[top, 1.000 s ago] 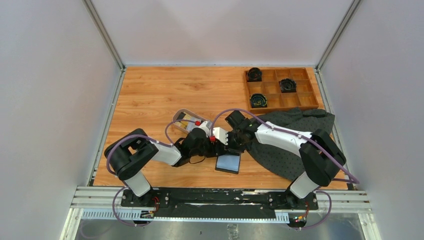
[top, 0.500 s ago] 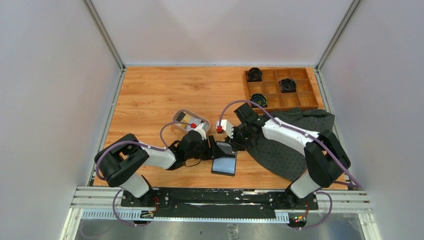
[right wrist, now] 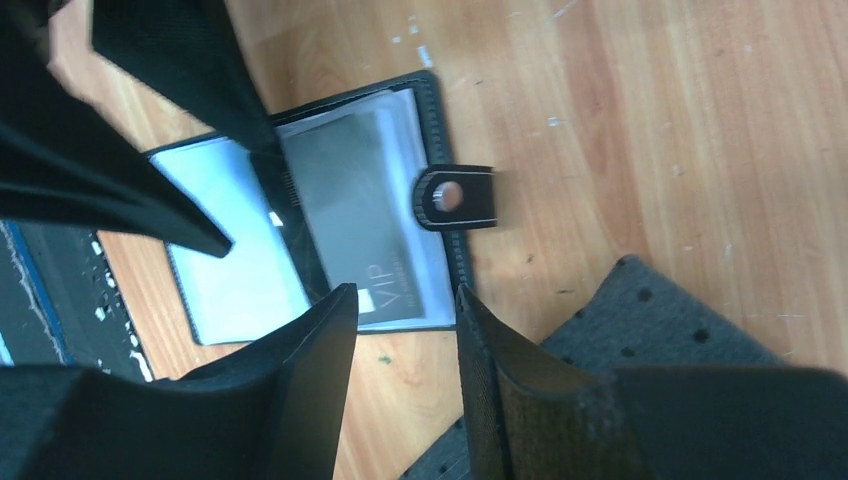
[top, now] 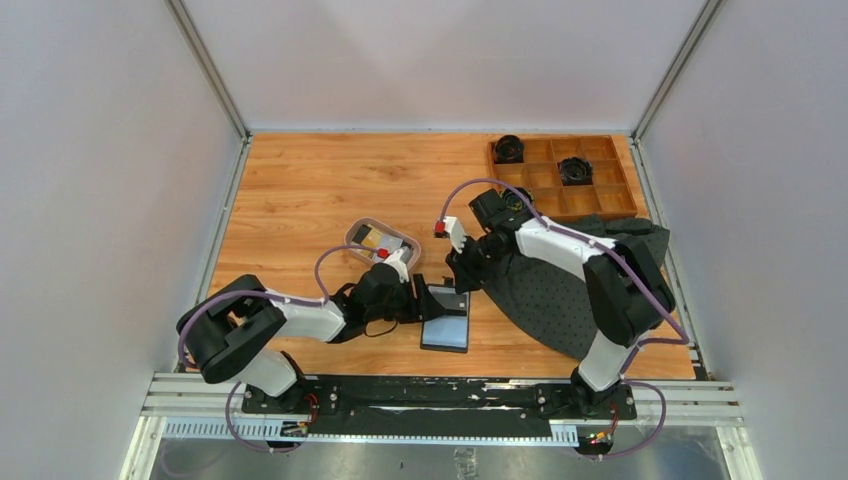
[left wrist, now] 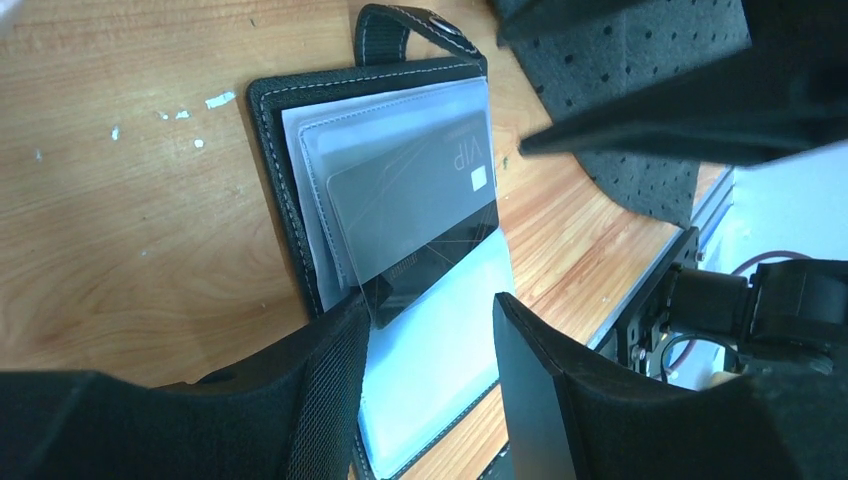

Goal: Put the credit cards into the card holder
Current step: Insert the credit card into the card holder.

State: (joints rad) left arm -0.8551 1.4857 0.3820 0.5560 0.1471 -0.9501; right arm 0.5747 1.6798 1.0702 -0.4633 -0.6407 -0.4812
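The black card holder (top: 446, 330) lies open on the wood near the front edge, its snap tab (right wrist: 455, 197) sticking out to one side. A black credit card (left wrist: 410, 210) marked VIP sits partly inside a clear sleeve of the card holder (left wrist: 268, 150), one corner sticking out. My left gripper (left wrist: 430, 330) is open, its fingers astride the holder's lower page, and it holds nothing. My right gripper (right wrist: 400, 300) is open over the holder's edge, with nothing held between its fingers. More credit cards (top: 375, 238) lie in the oval tray (top: 352, 234).
A grey dotted cloth (top: 560, 300) is spread under the right arm, right of the holder. A wooden compartment box (top: 600, 178) with dark round items stands at the back right. Metal rails run along the table's front edge.
My right gripper has opened, let go of the black card and drawn back from the holder. My left gripper has shifted a little toward the front left.
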